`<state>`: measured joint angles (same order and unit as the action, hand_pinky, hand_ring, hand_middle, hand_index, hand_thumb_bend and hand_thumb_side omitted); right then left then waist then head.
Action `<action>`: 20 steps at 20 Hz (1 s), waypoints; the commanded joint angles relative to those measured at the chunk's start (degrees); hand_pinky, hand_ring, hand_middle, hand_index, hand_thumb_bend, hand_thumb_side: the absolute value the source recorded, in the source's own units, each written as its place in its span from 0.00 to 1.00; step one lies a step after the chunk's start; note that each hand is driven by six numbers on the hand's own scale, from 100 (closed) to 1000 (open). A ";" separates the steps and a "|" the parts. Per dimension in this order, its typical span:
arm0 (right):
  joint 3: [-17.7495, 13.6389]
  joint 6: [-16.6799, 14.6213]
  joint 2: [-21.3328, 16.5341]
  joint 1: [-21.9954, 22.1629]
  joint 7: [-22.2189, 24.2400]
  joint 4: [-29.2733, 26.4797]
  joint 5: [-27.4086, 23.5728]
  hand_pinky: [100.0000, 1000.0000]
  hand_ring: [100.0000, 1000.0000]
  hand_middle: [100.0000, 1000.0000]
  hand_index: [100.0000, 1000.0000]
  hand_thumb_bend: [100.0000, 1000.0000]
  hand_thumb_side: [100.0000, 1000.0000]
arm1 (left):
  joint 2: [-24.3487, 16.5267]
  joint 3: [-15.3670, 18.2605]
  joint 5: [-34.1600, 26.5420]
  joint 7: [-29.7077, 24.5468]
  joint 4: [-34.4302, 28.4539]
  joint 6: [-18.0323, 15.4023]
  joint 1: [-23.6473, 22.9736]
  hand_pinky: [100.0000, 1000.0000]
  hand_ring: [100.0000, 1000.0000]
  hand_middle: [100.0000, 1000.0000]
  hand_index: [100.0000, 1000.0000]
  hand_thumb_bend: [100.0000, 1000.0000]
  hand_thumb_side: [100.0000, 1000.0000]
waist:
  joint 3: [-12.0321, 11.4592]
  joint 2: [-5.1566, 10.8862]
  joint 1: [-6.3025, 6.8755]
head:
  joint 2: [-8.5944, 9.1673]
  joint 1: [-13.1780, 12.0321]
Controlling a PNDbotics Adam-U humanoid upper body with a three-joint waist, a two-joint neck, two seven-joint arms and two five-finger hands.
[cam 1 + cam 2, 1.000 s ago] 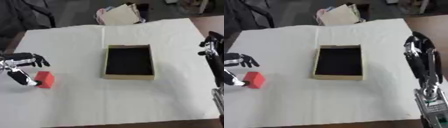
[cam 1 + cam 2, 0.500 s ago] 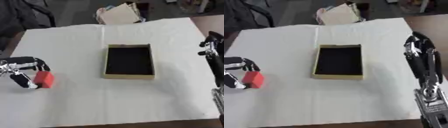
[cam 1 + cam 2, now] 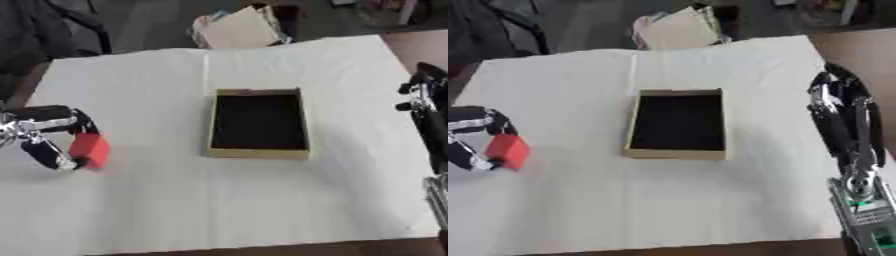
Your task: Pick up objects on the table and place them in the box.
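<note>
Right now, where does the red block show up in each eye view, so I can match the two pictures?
Left eye view: the red block sits at the left edge, mid-height, held in the left hand.
Right eye view: it lies further left, close to the picture's left border.
Shared landmark: the box at the centre; the block is to its left in both views.

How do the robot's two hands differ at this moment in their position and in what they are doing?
The left hand is at the table's left edge, its fingers and thumb curled round the red block; the right hand holds nothing. The left hand lies low over the white cloth; the right hand stands at the right side, fingers roughly level and relaxed. Both are black with silver parts, and neither is over the box.
</note>
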<state>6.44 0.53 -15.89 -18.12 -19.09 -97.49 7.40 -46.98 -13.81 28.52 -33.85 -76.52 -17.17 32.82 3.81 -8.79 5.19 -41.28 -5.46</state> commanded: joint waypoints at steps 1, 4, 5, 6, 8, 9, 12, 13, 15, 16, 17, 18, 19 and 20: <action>0.21 -0.17 -0.65 -0.68 0.36 -1.22 -0.28 0.52 0.72 0.48 0.84 0.00 0.69 | -1.05 0.63 -1.10 -0.25 -2.67 0.33 4.62 0.67 0.60 0.53 0.69 0.17 0.00 | -0.18 1.06 -0.11 | 0.16 -0.25; 0.57 -0.18 -0.44 -0.72 0.72 -1.20 -0.36 0.52 0.72 0.48 0.84 0.00 0.69 | 2.58 -1.60 -0.65 -1.56 -1.12 0.00 11.45 0.67 0.60 0.54 0.69 0.17 0.00 | 0.01 1.24 -0.29 | 0.19 -0.54; 0.67 -0.19 -0.35 -0.76 0.84 -1.19 -0.41 0.52 0.72 0.48 0.84 0.00 0.69 | 4.08 -2.40 -0.09 -1.98 -0.20 -0.34 13.59 0.67 0.60 0.54 0.69 0.17 0.00 | 0.10 1.26 -0.37 | 0.24 -0.64; 0.81 -0.20 -0.22 -0.84 0.96 -1.20 -0.47 0.52 0.72 0.48 0.84 0.00 0.69 | 5.81 -3.25 0.75 -2.37 0.79 -0.85 15.80 0.67 0.60 0.54 0.69 0.17 0.00 | 0.25 1.22 -0.46 | 0.33 -0.76; 1.17 -0.21 0.04 -1.14 1.28 -1.24 -0.64 0.52 0.72 0.48 0.84 0.00 0.69 | 9.31 -4.74 2.80 -2.96 3.16 -2.06 19.66 0.67 0.60 0.54 0.69 0.17 0.00 | 0.74 1.02 -0.68 | 0.64 -1.06; 1.39 -0.21 0.16 -1.34 1.48 -1.26 -0.73 0.52 0.72 0.48 0.84 0.00 0.69 | 11.00 -5.20 3.80 -3.02 4.40 -2.69 21.18 0.67 0.60 0.54 0.69 0.17 0.00 | 1.05 0.89 -0.76 | 0.79 -1.28; 1.95 -0.23 0.51 -1.80 2.00 -1.33 -1.08 0.52 0.72 0.48 0.84 0.00 0.69 | 15.48 -5.93 6.61 -2.21 8.02 -4.25 24.07 0.67 0.61 0.55 0.69 0.18 0.00 | 2.17 0.46 -0.87 | 1.28 -1.78; 2.08 -0.25 0.58 -1.89 2.11 -1.35 -1.20 0.52 0.72 0.48 0.84 0.00 0.69 | 16.60 -6.11 7.48 -1.84 9.12 -4.74 24.60 0.67 0.61 0.55 0.70 0.19 0.00 | 2.45 0.34 -0.87 | 1.44 -1.88; 2.36 -0.33 0.76 -2.07 2.41 -1.43 -1.39 0.52 0.72 0.48 0.84 0.00 0.70 | 19.09 -6.64 9.28 -1.30 11.57 -5.69 25.43 0.67 0.61 0.55 0.70 0.20 0.00 | 2.92 0.07 -0.90 | 1.81 -1.95; 2.48 -0.35 0.83 -2.14 2.55 -1.45 -1.47 0.52 0.72 0.48 0.84 0.00 0.70 | 20.41 -6.98 10.14 -1.12 12.92 -6.24 25.65 0.67 0.61 0.56 0.70 0.20 0.00 | 3.09 -0.03 -0.90 | 1.97 -2.04; 2.56 -0.37 0.89 -2.21 2.65 -1.47 -1.54 0.52 0.72 0.48 0.84 0.00 0.70 | 21.53 -7.27 10.92 -0.98 14.11 -6.86 25.81 0.67 0.62 0.56 0.71 0.21 0.00 | 3.22 -0.11 -0.89 | 2.09 -2.15; 2.65 -0.39 0.95 -2.28 2.72 -1.49 -1.59 0.52 0.72 0.48 0.84 0.00 0.70 | 22.71 -7.53 11.56 -0.83 15.09 -7.53 25.81 0.67 0.61 0.56 0.70 0.21 0.00 | 3.36 -0.17 -0.86 | 2.16 -2.29; 2.74 -0.43 1.04 -2.34 2.81 -1.52 -1.63 0.52 0.72 0.48 0.84 0.00 0.70 | 23.82 -7.68 12.03 -0.51 15.92 -8.13 25.76 0.67 0.61 0.56 0.70 0.21 0.00 | 3.46 -0.22 -0.85 | 2.22 -2.40; 2.85 -0.47 1.15 -2.42 2.91 -1.57 -1.66 0.52 0.72 0.48 0.84 0.00 0.70 | 24.88 -7.91 12.37 -0.13 16.45 -8.70 25.69 0.67 0.62 0.57 0.71 0.22 0.00 | 3.58 -0.27 -0.85 | 2.33 -2.49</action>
<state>9.24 0.24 -14.62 -19.67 -16.43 -97.70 6.20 -22.48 -21.75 40.14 -34.33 -60.49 -25.03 57.12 7.42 -9.86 4.54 -39.69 -7.65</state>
